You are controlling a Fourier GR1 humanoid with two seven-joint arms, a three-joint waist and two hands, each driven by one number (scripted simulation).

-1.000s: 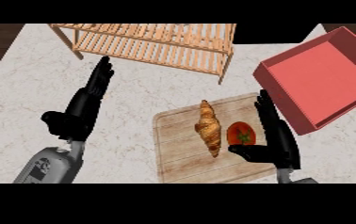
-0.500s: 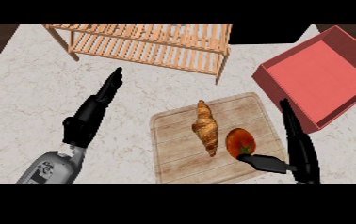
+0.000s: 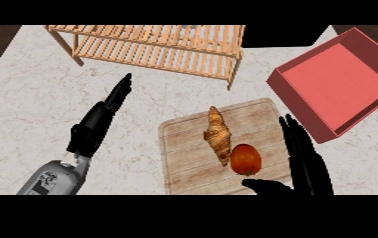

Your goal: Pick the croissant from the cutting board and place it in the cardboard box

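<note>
golden-brown croissant (image 3: 218,137) lengthwise on the wooden cutting board (image 3: 192,157), open red-lined cardboard box (image 3: 336,84) well apart at right

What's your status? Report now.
Left hand open, right hand open. Croissant on cutting board, not held. Tomato between it and right hand.

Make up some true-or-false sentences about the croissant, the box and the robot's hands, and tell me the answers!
1. The croissant lies on the cutting board. True.
2. The croissant is inside the box. False: it is on the board.
3. The right hand holds the croissant. False: its fingers are straight, by the board's right edge.
4. A red fruit sits next to the croissant. True.
5. The left hand is open over the counter. True.
</note>
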